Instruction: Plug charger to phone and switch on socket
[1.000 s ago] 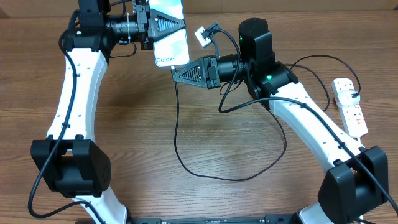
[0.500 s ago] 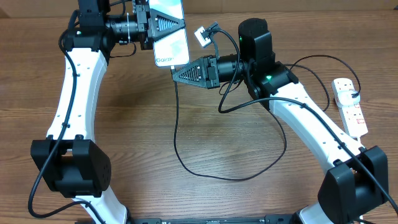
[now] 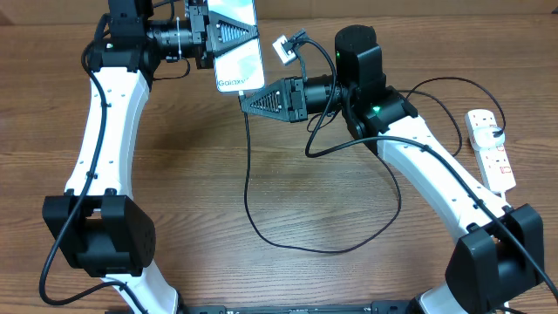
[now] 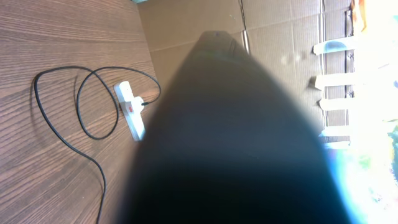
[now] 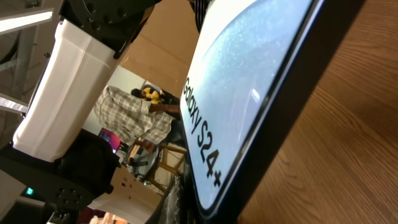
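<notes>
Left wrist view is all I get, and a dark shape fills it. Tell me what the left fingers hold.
Observer: The left fingers are shut on the phone, with its screen facing up.
Operator: Report the right arm.
Observer: The right fingers are shut on the charger, right at the phone's lower end.
Operator: Say whether it's plugged in.
Observer: Cannot tell. The right wrist view shows the lit screen, which reads Galaxy S24+.
</notes>
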`<state>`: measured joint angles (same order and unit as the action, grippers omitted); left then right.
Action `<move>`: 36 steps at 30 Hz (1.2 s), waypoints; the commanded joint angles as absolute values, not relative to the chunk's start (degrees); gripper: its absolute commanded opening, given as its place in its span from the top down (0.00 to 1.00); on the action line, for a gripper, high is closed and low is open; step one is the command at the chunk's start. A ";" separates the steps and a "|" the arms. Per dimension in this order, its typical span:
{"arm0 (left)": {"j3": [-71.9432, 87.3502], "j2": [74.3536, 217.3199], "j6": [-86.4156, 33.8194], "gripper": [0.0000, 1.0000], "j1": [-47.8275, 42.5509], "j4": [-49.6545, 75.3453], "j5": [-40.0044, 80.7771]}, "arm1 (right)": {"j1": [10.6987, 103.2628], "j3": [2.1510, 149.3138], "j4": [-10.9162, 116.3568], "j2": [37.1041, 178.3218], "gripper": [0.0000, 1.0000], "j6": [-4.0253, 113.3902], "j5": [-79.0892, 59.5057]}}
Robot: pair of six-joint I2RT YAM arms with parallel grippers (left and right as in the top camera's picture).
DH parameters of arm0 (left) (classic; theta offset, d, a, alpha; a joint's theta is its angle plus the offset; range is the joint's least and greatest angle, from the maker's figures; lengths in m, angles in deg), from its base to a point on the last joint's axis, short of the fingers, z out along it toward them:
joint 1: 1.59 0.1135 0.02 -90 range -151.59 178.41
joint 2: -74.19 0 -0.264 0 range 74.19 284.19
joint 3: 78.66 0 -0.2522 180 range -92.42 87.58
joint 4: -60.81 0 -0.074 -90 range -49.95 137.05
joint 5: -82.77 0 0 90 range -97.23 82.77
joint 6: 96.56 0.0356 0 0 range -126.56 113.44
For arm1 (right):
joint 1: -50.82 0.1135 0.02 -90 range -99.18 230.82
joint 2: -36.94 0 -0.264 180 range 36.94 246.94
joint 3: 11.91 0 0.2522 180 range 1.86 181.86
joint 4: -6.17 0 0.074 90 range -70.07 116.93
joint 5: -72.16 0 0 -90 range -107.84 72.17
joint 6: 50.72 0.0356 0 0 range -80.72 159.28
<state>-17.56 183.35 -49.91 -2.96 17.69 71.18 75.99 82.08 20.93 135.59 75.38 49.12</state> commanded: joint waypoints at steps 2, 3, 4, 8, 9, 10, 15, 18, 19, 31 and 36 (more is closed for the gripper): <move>-18.22 183.27 -48.30 0.96 -3.55 17.53 73.83 | 73.65 82.87 19.12 135.42 0.96 77.04 45.15; -18.22 183.27 -48.30 0.96 -3.55 17.53 73.85 | 73.47 82.87 19.14 135.42 0.96 77.06 45.15; -18.22 183.27 -48.28 0.96 -3.55 17.53 73.83 | 73.32 82.87 19.14 135.42 0.96 77.15 45.15; -18.22 183.27 -47.64 0.96 -3.55 17.49 73.85 | 73.34 82.87 19.14 135.42 0.96 77.30 44.14; -18.22 183.27 -47.66 0.96 -3.55 17.47 73.85 | 73.36 82.87 19.20 135.42 0.96 77.52 43.64; -18.22 183.27 -47.66 0.96 -3.55 17.47 73.83 | 73.52 82.87 19.36 135.42 0.96 78.00 43.00; -18.22 183.27 -47.66 0.96 -3.55 17.47 73.80 | 74.24 82.87 19.60 135.42 0.96 78.53 41.28; -18.22 183.27 -47.66 0.96 -3.55 17.47 73.78 | 74.52 82.87 19.57 135.42 0.96 78.55 40.86; -18.22 183.27 -47.66 0.96 -3.55 17.47 73.78 | 74.63 82.87 19.57 135.42 0.96 78.55 40.60; -18.22 183.27 -48.97 0.96 -3.55 15.37 70.39 | 75.94 82.87 19.25 135.42 0.97 85.17 33.67; -18.22 183.27 -48.95 0.96 -3.55 15.35 67.27 | 76.01 82.87 17.15 135.42 0.96 90.55 32.29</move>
